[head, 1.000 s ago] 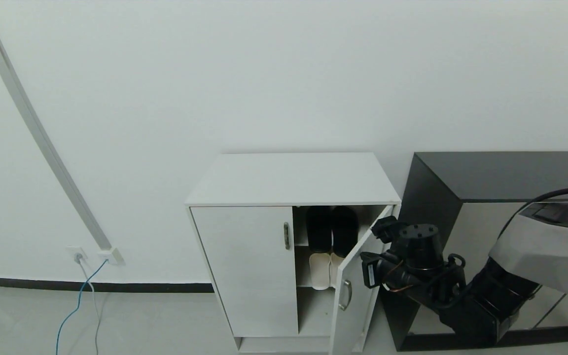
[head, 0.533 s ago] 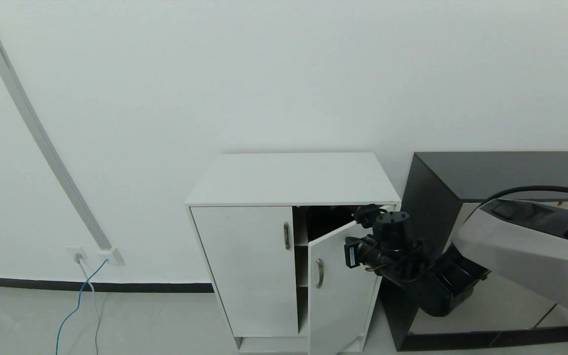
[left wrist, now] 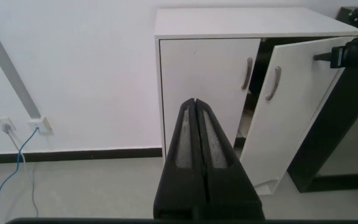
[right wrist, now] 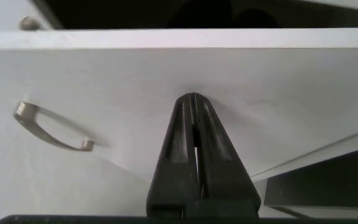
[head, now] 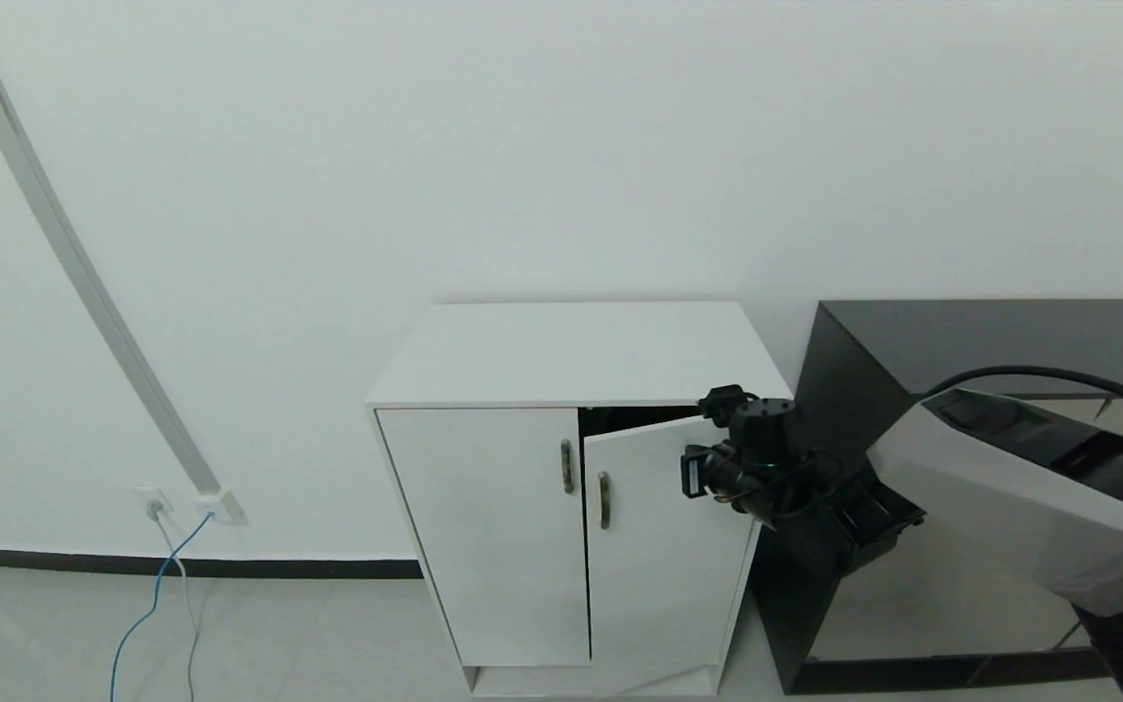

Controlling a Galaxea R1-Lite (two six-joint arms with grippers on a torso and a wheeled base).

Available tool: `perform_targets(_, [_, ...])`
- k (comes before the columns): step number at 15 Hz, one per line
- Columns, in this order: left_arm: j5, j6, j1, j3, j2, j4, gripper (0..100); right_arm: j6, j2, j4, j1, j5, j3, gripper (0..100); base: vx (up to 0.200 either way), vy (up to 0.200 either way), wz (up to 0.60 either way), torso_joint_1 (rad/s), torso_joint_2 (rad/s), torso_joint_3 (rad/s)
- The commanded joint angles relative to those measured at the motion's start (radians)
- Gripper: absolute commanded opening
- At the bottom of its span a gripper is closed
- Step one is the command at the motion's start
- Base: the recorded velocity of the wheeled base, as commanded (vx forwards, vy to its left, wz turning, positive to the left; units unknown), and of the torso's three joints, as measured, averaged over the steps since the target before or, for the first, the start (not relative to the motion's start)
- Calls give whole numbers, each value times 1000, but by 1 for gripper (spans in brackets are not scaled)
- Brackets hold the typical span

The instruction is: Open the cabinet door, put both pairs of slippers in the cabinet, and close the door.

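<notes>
Cabinet: the white cabinet (head: 576,356) stands on the floor (head: 279,634) against the white wall, just beside a black unit with mirror fronts (head: 1000,336) on its right.
Left door: the left door (head: 484,536) lies flat and shut, its handle (head: 566,466) upright near the middle seam.
Right door: the right door (head: 659,546) is almost shut but not flat. It stands out at a small angle, and a dark wedge (head: 635,417) of the inside shows above its top edge. Its handle (head: 604,500) is close beside the handle of the left door.
Right gripper: the right gripper (right wrist: 194,99) is at the upper part of the right door, on the hinge side and well apart from the handle. Its jaws are together, and the tips touch the white outer face of the door just under the top edge. They clamp nothing.
Left gripper: the left gripper (left wrist: 195,102) hangs in free air in front of the cabinet, well apart from both doors, and points toward the left door. Its jaws are pressed together with nothing between them.
Wall: a pale rail (head: 74,253) runs slanted down the wall to a socket (head: 154,505) near the floor.
Cable: a blue cable (head: 147,604) hangs from the socket down to the floor.
</notes>
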Motion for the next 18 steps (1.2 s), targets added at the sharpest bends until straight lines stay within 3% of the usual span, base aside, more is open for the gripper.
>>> perform_targets(1, [7, -1, 0, 0, 1, 0, 0, 0, 39, 4, -16, 0, -37, 0, 0, 0, 0, 0, 0, 0])
perform_targets(18, [12, -8, 0, 0, 0, 0, 0, 2, 74, 54, -61, 0, -132, 0, 0, 0, 0, 0, 0, 0])
